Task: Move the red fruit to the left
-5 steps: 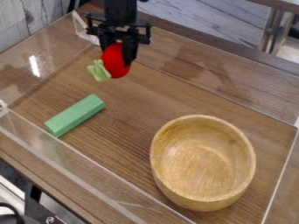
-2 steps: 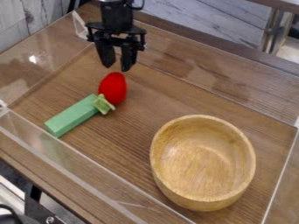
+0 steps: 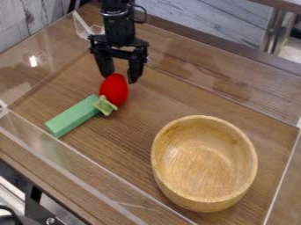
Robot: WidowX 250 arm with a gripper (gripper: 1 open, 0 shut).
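Observation:
The red fruit (image 3: 113, 88) lies on the wooden table, its light green cap (image 3: 105, 107) pointing toward the near side and touching the end of the green block. Directly above and just behind the fruit hangs my black gripper (image 3: 121, 68), open, its two fingers spread wide with nothing between them. The fingertips end about level with the fruit's top.
A flat green rectangular block (image 3: 74, 116) lies to the left of the fruit. A large wooden bowl (image 3: 205, 162) sits at the near right. Clear plastic walls (image 3: 35, 53) ring the wooden table (image 3: 200, 88).
A second ago the gripper held the fruit in the air. It has since let go; the fruit dropped to the table beside the green block, and the jaws have spread wider.

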